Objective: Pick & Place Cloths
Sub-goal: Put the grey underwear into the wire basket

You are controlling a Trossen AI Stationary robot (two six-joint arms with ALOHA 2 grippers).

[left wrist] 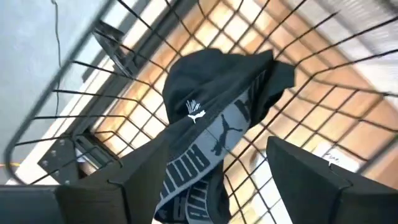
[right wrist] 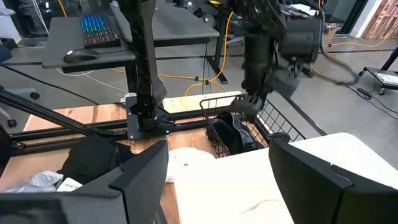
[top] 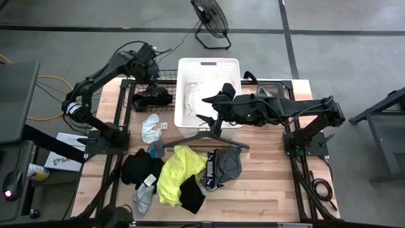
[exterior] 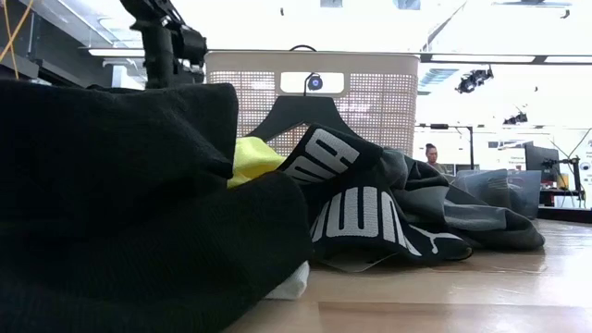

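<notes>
**Black cloth directly under the left gripper**

We see the black cloth [left wrist: 217, 118] lying in the wire basket [left wrist: 74, 81], straight below our left gripper [left wrist: 205, 180], whose fingers stand wide and empty. Our right gripper [right wrist: 217, 180], also spread, hovers over the white basket [top: 209, 66].

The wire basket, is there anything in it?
Yes. A black cloth with a grey logo band lies bunched inside the wire basket, below the open left gripper.
</notes>
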